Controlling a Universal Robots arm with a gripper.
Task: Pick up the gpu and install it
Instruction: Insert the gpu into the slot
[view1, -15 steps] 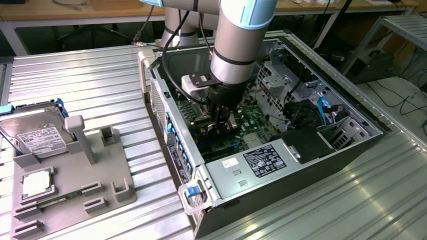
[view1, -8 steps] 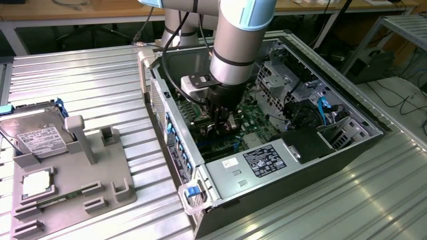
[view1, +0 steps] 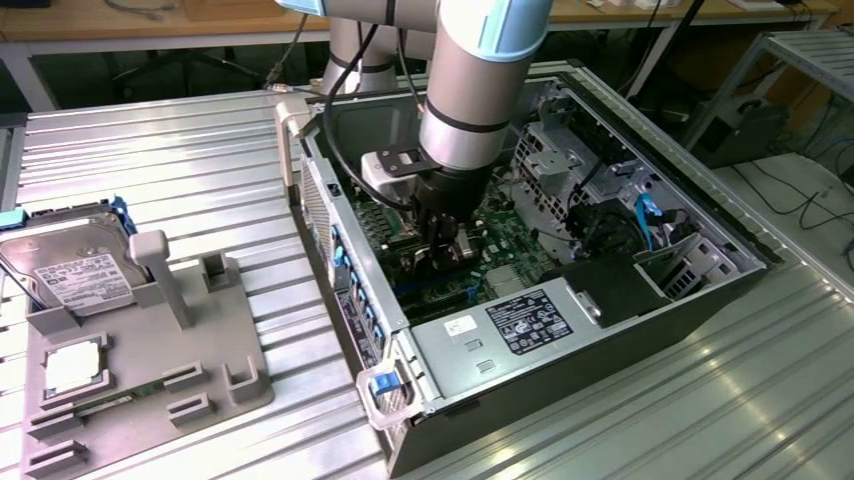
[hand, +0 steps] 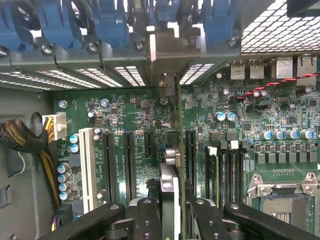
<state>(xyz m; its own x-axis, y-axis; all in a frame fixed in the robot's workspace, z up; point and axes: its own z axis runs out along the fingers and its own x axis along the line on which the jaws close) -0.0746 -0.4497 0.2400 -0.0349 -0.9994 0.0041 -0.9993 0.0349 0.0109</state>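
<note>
- The gripper (hand: 177, 212) is inside the open computer case (view1: 674, 165), pointing down at the floor of the case. Its two black fingers (hand: 147, 220) are clamped on the gpu (hand: 180, 125).
- The gpu is a thin card seen edge-on, standing upright between the fingers. It runs from the gripper toward the rear wall of the case.
- The card sits directly over the green motherboard (hand: 135, 107) on the case floor, in line with a row of long black expansion slots (hand: 129, 165). Whether its edge is seated in a slot cannot be told.
- A white slot (hand: 86, 165) lies at the end of that row, toward a case side wall.
- A metal CPU socket (hand: 282, 200) lies on the board beyond the slots, toward the opposite side of the case.
- The far end of the card meets the rear wall, under a row of blue retention clips (hand: 107, 25).
- In the exterior view, the robot arm (view1: 467, 90) comes down into the middle of the case from above.
- A silver power supply (view1: 521, 320) with a black label fills the case corner nearest the camera.
- Outside the case, on the exterior view's left, a grey holder (view1: 200, 360) carries a hard drive (view1: 80, 275) and a square CPU chip (view1: 74, 365).
- Case and holder both rest on a ribbed metal table (view1: 174, 160).
</note>
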